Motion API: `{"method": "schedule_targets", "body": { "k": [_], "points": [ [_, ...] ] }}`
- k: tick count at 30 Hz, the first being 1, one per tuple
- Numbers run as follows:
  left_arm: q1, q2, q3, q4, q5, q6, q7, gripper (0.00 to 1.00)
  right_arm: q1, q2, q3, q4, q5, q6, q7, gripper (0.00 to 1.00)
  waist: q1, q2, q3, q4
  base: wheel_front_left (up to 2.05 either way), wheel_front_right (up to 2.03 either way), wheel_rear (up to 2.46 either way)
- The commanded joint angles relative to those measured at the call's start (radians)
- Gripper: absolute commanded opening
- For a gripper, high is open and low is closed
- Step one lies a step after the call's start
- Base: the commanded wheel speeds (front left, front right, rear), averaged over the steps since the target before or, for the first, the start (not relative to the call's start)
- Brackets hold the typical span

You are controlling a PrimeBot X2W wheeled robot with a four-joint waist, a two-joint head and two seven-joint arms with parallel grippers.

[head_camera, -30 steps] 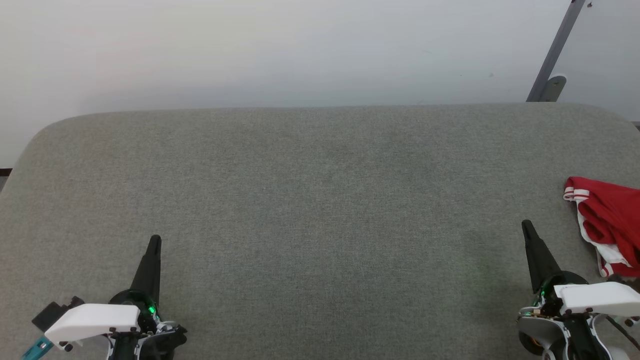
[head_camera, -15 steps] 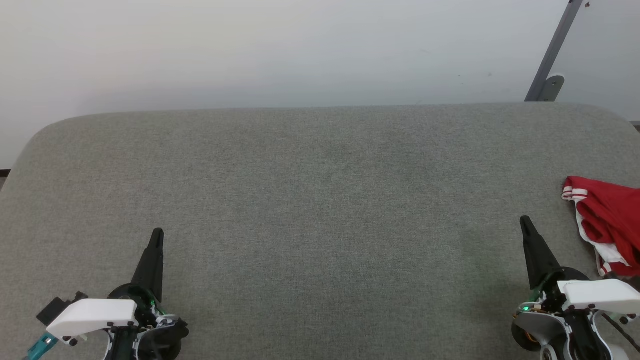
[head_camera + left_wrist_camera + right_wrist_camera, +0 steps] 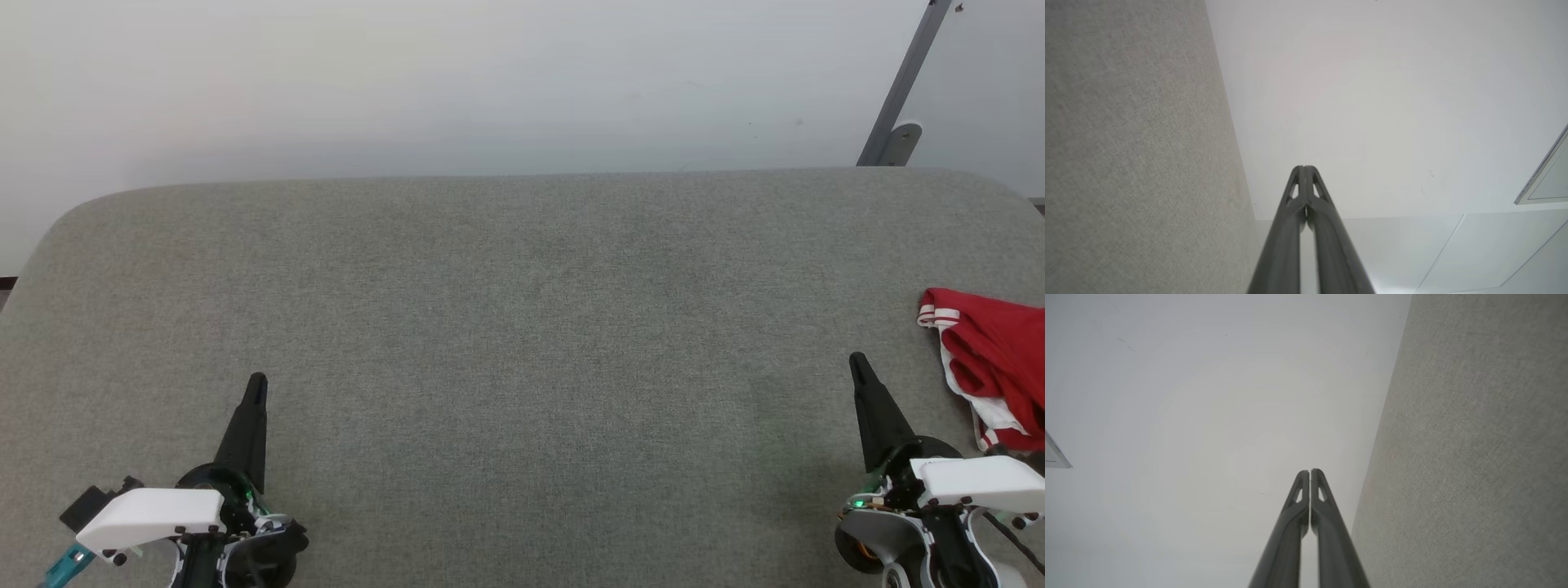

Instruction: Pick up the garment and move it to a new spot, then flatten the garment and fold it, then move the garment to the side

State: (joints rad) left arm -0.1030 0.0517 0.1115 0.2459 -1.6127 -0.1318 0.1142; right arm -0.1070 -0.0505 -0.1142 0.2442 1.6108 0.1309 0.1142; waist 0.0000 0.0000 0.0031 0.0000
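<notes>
— Arms, pose?
— Left gripper low at near left, right gripper at near right; both pointed away over the grey padded surface, fingers pressed together, empty.
— Garment?
— Crumpled at the right edge, near the right gripper, apart. Striped sleeve end pointed left; long axis unclear, cut by the frame.

You have two grippers: left gripper, right gripper. One red garment, just right of the right gripper. One grey fabric surface. One slanted metal bar beyond.
</notes>
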Motion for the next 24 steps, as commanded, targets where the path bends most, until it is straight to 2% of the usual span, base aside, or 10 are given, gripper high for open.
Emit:
{"method": "schedule_targets", "body": {
  "k": [1,24],
  "points": [
    [-0.013,-0.001,0.003,-0.001,-0.002,0.002,0.002,0.0,-0.005,0.001,0.0,0.003,0.004,0.0,0.002,0.0,0.0,0.0,0.0,0.0,0.0,0.0,0.0],
    [-0.013,-0.001,0.004,-0.001,-0.001,0.002,0.002,0.0,-0.005,0.002,0.0,0.003,0.004,0.0,0.002,0.0,0.0,0.0,0.0,0.0,0.0,0.0,0.0]
  ]
}}
